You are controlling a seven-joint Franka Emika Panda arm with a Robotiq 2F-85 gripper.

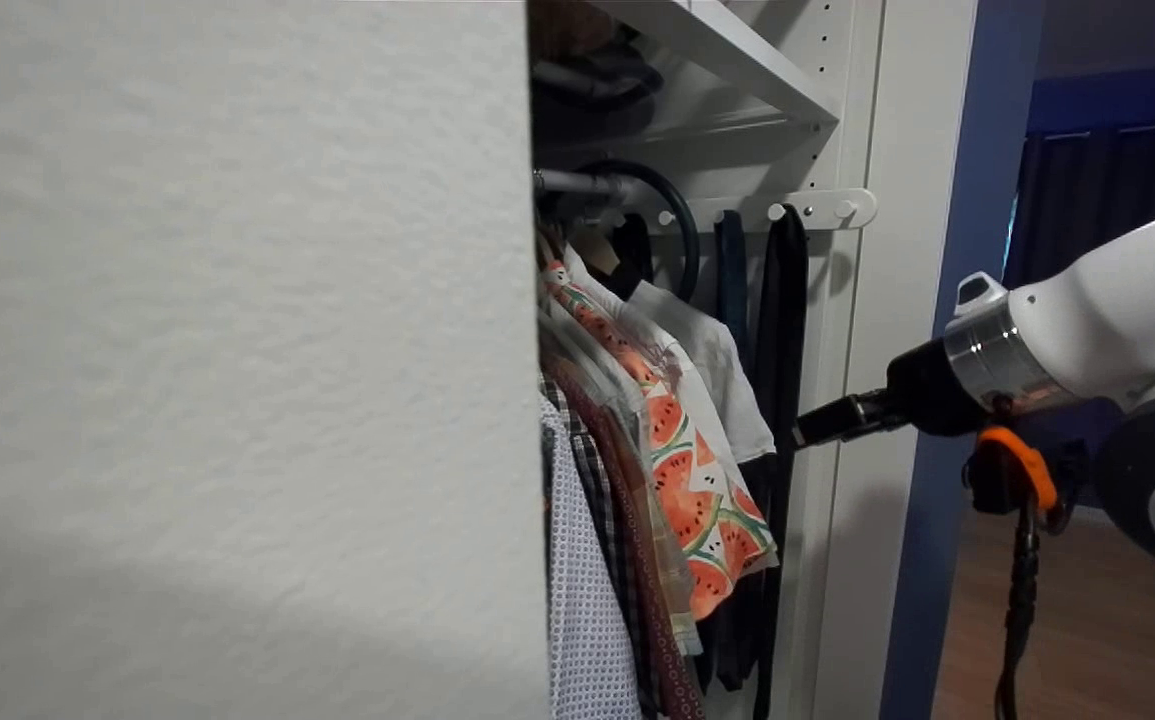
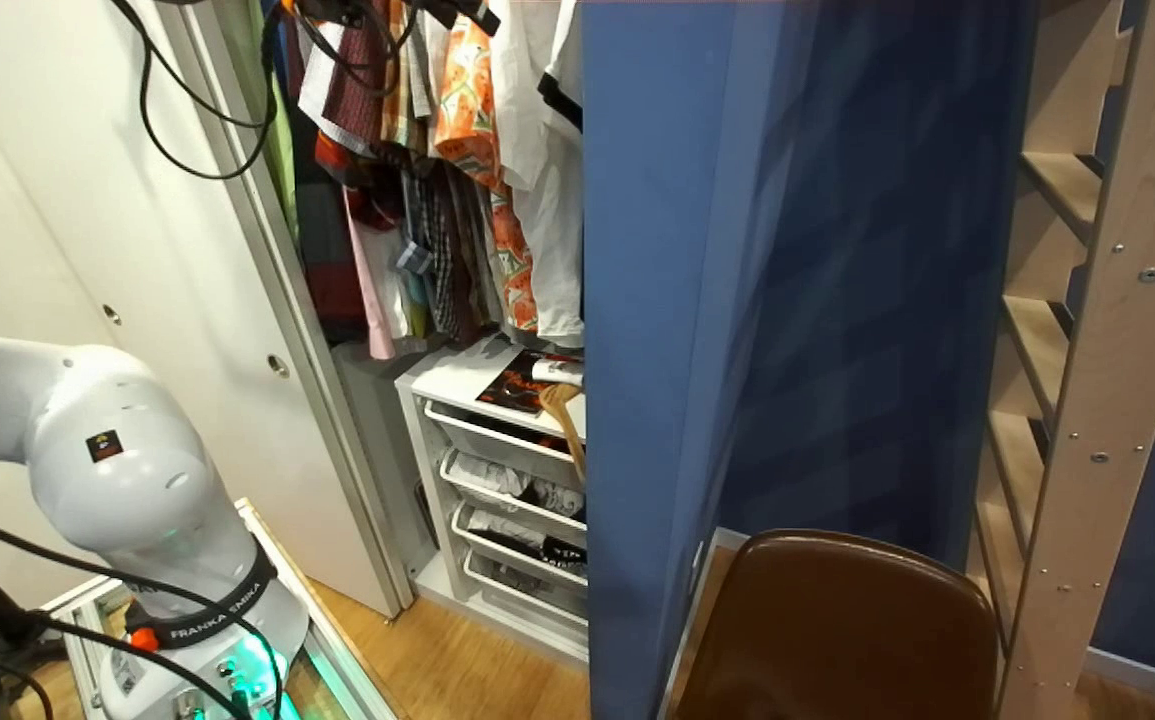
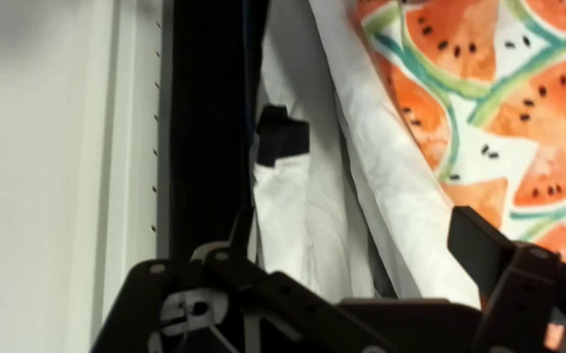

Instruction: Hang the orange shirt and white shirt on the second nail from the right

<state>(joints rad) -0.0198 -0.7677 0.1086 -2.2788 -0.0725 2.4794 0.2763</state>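
The orange watermelon-print shirt (image 1: 682, 490) hangs in the closet among other garments; it also shows in an exterior view (image 2: 464, 100) and the wrist view (image 3: 479, 117). The white shirt (image 1: 699, 405) hangs directly beside it, also visible in an exterior view (image 2: 547, 215) and the wrist view (image 3: 385, 176). A white sleeve with dark trim (image 3: 283, 215) hangs next to it; I cannot tell whether it belongs to the same shirt. My gripper (image 3: 356, 228) is open and empty, facing the white cloth. In an exterior view the gripper (image 1: 799, 436) is just beside the white sleeve.
A white peg rail (image 1: 707, 214) is on the closet's side wall. A black strap (image 1: 783, 320) hangs on the second peg from the right (image 1: 775, 212). Other garments hang beyond the orange shirt. A white drawer unit (image 2: 437, 385) stands below. A wall (image 1: 237, 350) blocks much of one side.
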